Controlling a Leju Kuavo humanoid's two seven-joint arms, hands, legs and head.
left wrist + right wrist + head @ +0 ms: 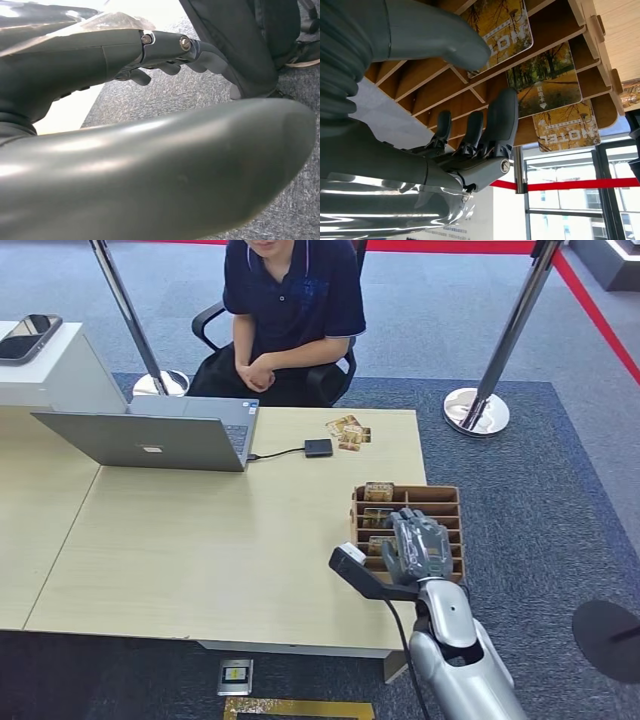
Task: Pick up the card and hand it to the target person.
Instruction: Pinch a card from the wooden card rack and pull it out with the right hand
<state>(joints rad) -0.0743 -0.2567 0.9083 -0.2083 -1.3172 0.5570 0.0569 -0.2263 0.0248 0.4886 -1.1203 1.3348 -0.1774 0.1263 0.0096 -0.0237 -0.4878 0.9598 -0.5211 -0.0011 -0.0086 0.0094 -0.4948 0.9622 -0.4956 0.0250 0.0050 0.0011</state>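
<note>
The right hand (pixel 420 545) is being held spread and empty over the slotted wooden card rack (pixel 450 502). A neighbouring hotel card (pixel 545 80) is likely being risked, since the fingers (pixel 503 117) are spanning several slots.

You're looking at a reception or front-desk setup in a public hall: a pale wooden desk (pixel 226 540) with an open laptop (pixel 151 440), a person (pixel 290 310) seated in an office chair (pixel 332 380), a slotted wooden rack (pixel 445 502) of hotel key cards (pixel 542 80), chrome queue posts (pixel 490 360) with red tape, and grey carpet (pixel 528 500).
</note>
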